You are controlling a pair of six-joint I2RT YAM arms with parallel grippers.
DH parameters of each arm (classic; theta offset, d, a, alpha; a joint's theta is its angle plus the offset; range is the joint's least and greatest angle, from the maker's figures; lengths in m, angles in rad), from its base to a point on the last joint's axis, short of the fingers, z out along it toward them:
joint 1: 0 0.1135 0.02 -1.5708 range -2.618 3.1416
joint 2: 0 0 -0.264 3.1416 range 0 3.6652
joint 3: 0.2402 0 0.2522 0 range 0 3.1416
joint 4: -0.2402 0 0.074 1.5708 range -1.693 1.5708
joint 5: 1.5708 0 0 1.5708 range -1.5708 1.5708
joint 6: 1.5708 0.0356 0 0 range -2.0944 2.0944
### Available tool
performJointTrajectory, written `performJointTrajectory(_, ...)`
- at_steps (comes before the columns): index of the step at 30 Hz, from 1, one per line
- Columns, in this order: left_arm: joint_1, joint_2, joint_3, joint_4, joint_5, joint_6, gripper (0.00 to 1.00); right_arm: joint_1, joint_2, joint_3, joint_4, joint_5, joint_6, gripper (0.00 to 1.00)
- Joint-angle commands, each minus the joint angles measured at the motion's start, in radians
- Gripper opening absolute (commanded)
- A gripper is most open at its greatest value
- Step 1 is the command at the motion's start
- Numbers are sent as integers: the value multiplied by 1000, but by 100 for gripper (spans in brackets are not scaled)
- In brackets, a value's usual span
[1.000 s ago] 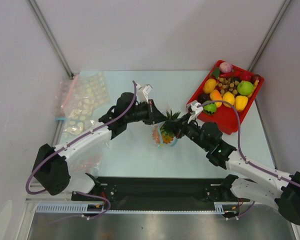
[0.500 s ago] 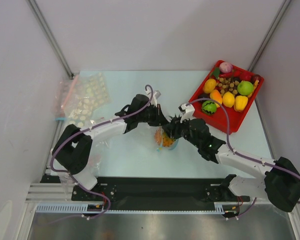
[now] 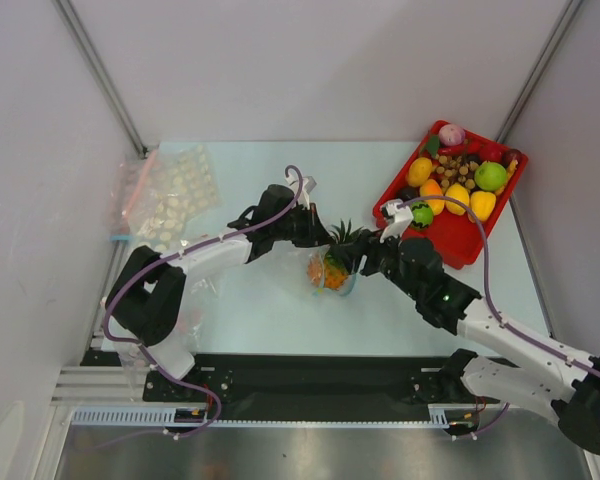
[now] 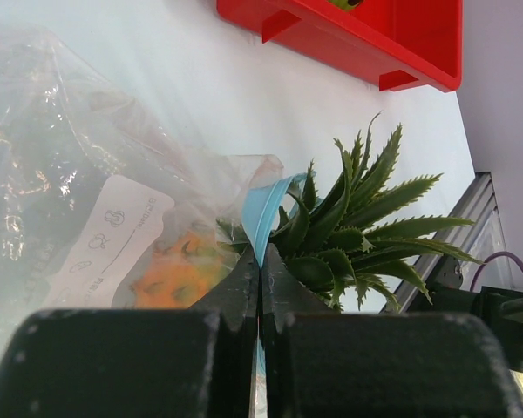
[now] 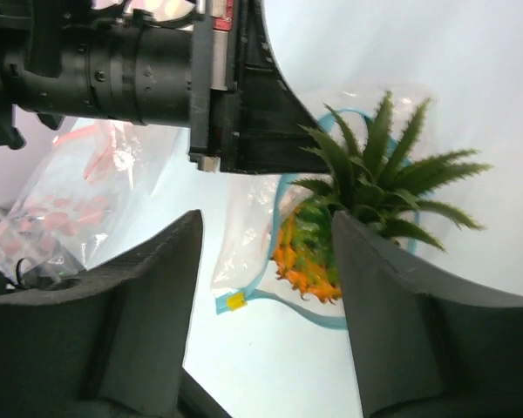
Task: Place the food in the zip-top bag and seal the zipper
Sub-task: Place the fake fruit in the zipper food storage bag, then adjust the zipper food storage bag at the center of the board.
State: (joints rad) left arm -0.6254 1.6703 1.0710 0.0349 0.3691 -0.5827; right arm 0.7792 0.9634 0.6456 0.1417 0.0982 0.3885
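Note:
The clear zip-top bag (image 3: 314,270) hangs in mid-table. My left gripper (image 3: 316,236) is shut on its light-blue zipper (image 4: 263,213) at the mouth. The orange pineapple (image 3: 332,273) sits inside the bag, and its green leaves (image 4: 353,235) stick out of the mouth. My right gripper (image 5: 266,222) is open just right of the leaves, touching nothing, with the pineapple (image 5: 314,252) visible between its fingers (image 5: 392,296). A yellow slider (image 5: 235,301) sits at the zipper's end. A dark-marked green fruit (image 3: 421,214) and yellow pieces (image 3: 458,197) lie in the red tray.
The red tray (image 3: 450,238) of toy foods stands at the back right, close behind my right arm. Other clear bags (image 3: 165,200) with pink strips and pale pieces lie at the left edge. Pale walls with metal posts enclose the table.
My right gripper has opened and let go of the pineapple, which now rests in the bag. The right arm has drawn back slightly to the right. The left gripper still holds the zipper.

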Motion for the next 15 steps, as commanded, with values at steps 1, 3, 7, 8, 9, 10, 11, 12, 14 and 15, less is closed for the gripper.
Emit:
performJointTrajectory(1,7,16,29,-26,-16,34,0,-3,-60,28,-186,99,67,60)
performJointTrajectory(3,10,19,33,-27,-13,32,0,-9,-75,-7,-235,120,127,57)
performJointTrajectory(7,12,9,32,-27,-12,27,0,-26,-84,-73,-269,150,222,47)
performJointTrajectory(8,12,6,29,-27,-13,26,0,-29,-80,-84,-274,153,242,45)
performJointTrajectory(9,12,0,26,-27,-13,24,0,-37,-75,-98,-272,152,277,43)
performJointTrajectory(10,12,-1,24,-27,-15,26,0,-38,-71,-125,-265,158,294,39)
performJointTrajectory(11,12,-4,23,-27,-18,23,0,-40,-62,-144,-257,163,312,39)
performJointTrajectory(12,12,-1,24,-27,-19,24,0,-41,-58,-164,-240,163,325,39)
performJointTrajectory(14,12,2,29,-52,-18,24,0,-46,-40,-216,-177,153,358,41)
performJointTrajectory(15,12,3,30,-53,-18,23,0,-49,-31,-227,-142,149,369,42)
